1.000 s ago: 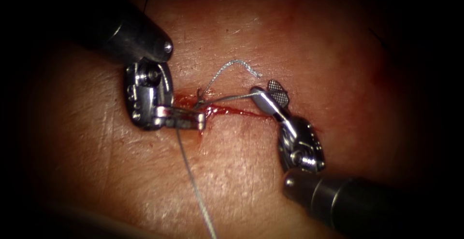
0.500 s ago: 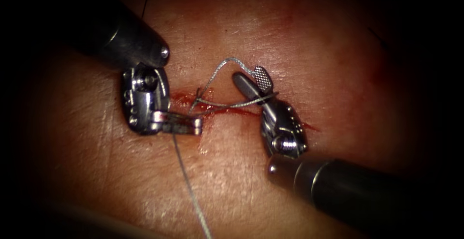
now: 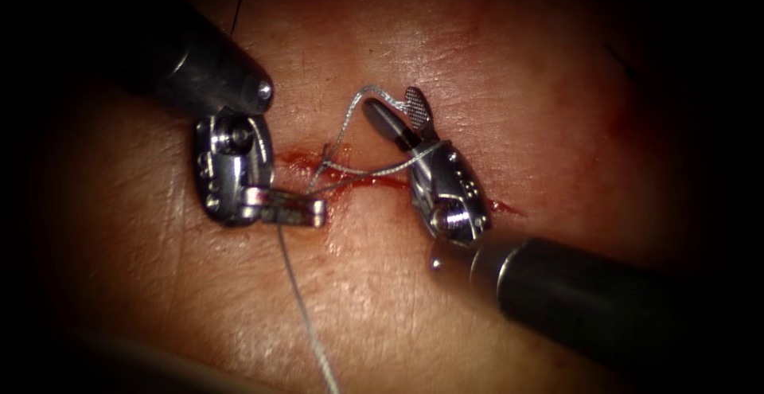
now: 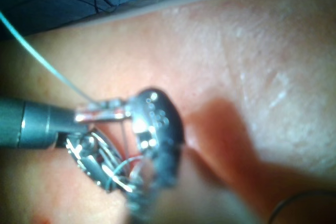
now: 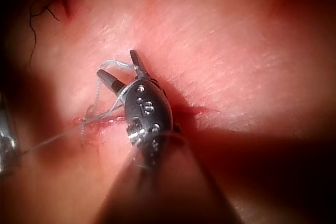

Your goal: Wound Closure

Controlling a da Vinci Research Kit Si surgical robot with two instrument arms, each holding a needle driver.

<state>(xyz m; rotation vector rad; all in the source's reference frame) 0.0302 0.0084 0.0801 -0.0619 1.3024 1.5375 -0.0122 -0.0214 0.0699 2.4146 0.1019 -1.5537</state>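
While my left pincer [image 3: 306, 207] stays clamped on the thread [image 3: 302, 306] at the cut [image 3: 350, 179], my right pincer [image 3: 395, 109] has come in from the right with its jaws apart, holding nothing. One strand lies across its neck; the short free thread end [image 3: 358, 103] curls just beside its tips. From the left pincer a long strand runs toward me over the tissue [image 3: 382, 298]. Two tools, one cut with red fluid [image 3: 298, 159]. I see no needle or writing.
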